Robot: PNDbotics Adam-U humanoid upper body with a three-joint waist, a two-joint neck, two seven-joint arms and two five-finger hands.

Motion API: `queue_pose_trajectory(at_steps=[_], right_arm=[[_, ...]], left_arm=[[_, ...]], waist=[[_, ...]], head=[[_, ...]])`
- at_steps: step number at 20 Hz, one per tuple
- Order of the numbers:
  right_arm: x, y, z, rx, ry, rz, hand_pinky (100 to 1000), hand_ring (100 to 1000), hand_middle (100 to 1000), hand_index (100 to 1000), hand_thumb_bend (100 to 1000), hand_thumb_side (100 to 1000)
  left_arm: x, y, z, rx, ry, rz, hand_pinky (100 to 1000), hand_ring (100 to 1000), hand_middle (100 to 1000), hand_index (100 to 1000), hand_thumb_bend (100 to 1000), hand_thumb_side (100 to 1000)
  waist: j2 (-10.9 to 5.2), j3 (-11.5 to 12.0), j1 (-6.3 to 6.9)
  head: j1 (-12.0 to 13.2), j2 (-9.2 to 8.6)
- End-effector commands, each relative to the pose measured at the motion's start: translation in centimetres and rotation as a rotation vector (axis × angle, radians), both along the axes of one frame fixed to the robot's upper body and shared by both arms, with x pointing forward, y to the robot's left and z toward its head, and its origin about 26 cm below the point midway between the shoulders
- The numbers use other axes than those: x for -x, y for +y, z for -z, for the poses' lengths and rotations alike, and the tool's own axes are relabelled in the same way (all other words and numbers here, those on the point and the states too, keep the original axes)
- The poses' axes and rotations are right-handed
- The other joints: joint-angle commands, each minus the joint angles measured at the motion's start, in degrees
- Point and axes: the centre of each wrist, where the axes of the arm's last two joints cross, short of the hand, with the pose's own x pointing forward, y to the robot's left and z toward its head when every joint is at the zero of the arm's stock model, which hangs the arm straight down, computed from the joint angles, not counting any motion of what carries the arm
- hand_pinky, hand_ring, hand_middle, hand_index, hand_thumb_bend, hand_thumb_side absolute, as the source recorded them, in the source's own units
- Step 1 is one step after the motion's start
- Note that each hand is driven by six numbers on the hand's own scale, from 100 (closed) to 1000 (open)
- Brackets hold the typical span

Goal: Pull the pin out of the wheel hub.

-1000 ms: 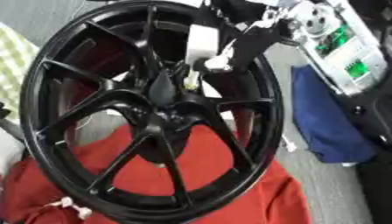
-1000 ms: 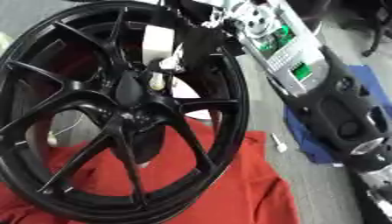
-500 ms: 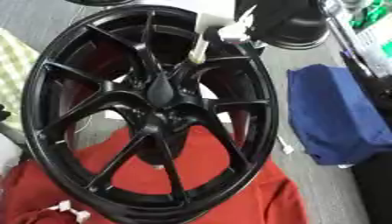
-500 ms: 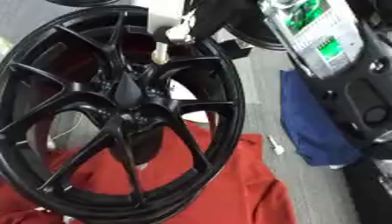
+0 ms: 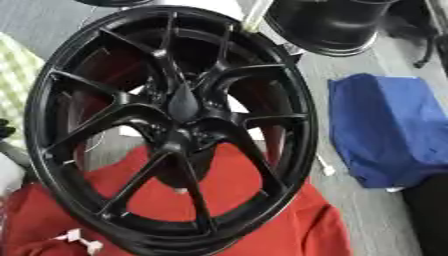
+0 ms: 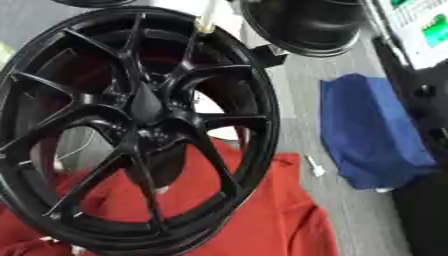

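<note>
Wheel hub point(image 5: 179, 132) face up on red cloth point(image 5: 262, 215); pin indiscernible.

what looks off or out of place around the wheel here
A small white piece lies loose on the grey floor between the black wheel and the blue cloth. Nothing else looks spilled or damaged.

A red cloth point(image 5: 262, 220) lies bunched on the grey surface point(image 5: 367, 215). A blue cloth point(image 5: 394, 130) lies to its right, a small white piece point(image 6: 313, 166) between them. A checked green cloth point(image 5: 17, 85) shows at the left edge
</note>
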Motion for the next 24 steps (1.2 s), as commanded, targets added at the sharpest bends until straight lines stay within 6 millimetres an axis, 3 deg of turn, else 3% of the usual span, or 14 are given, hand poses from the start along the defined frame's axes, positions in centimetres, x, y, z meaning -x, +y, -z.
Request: queue_pose_trajectory(at_steps=[1, 5, 8, 14, 15, 17, 18, 20, 22, 24], right_arm=[[1.4, -3.6, -1.9, -0.027, -0.076, 0.106, 530, 550, 201, 437, 400, 100], [2.4, -7.9, -2.3, -0.064, -0.105, 0.236, 532, 551, 207, 438, 393, 100], [2.4, -11.2, -1.5, -0.110, -0.119, 0.355, 561, 563, 216, 440, 392, 100], [2.0, -15.8, 4.1, -0.243, -0.123, 0.573, 580, 626, 293, 475, 420, 100], [2.0, -16.8, 5.4, -0.267, -0.107, 0.622, 590, 651, 322, 492, 470, 100], [1.7, -18.3, 8.7, -0.300, -0.065, 0.708, 634, 722, 444, 587, 591, 241], [1.7, -18.6, 10.3, -0.305, -0.047, 0.736, 638, 730, 459, 601, 603, 253], [1.7, -18.8, 13.6, -0.307, -0.016, 0.778, 681, 816, 670, 743, 692, 340], [2.2, -18.6, 16.6, -0.306, -0.002, 0.810, 707, 882, 835, 840, 664, 427], [3.0, -18.2, 19.3, -0.306, 0.002, 0.840, 715, 901, 893, 872, 621, 480]], left_arm=[[0.1, 1.2, -0.8, -0.013, -0.026, -0.036, 671, 520, 482, 743, 100, 928], [0.6, 2.7, -1.0, 0.000, -0.037, -0.089, 672, 520, 483, 743, 100, 929], [0.8, 3.8, -1.3, 0.013, -0.048, -0.135, 671, 519, 482, 742, 100, 924], [0.7, 4.0, -1.8, 0.043, -0.072, -0.164, 671, 518, 481, 742, 100, 917], [0.7, 3.9, -1.8, 0.045, -0.073, -0.163, 671, 518, 482, 742, 100, 916], [0.7, 3.6, -1.8, 0.052, -0.075, -0.155, 671, 518, 482, 742, 100, 916], [0.6, 3.5, -1.8, 0.056, -0.076, -0.152, 671, 518, 482, 742, 100, 916], [0.6, 3.2, -1.9, 0.062, -0.078, -0.148, 670, 518, 481, 742, 100, 914], [0.5, 3.0, -1.9, 0.063, -0.079, -0.141, 670, 518, 481, 742, 100, 912], [0.5, 2.8, -1.8, 0.064, -0.077, -0.137, 670, 518, 481, 742, 100, 912]], waist=[[-1.25, -1.0, 0.71], [-0.80, -3.4, 1.21], [-0.38, -5.6, 1.69], [0.70, -6.6, 3.28], [0.73, -6.6, 3.60], [0.80, -6.3, 4.05], [0.82, -6.1, 4.20], [0.89, -5.7, 4.49], [0.88, -5.3, 4.61], [0.81, -4.9, 4.64]], head=[[2.1, 0.42], [6.5, -0.07], [9.5, -0.63], [10.9, -1.90], [10.8, -1.95], [10.3, -2.12], [10.1, -2.25], [9.7, -2.55], [9.1, -2.70], [8.5, -2.65]])
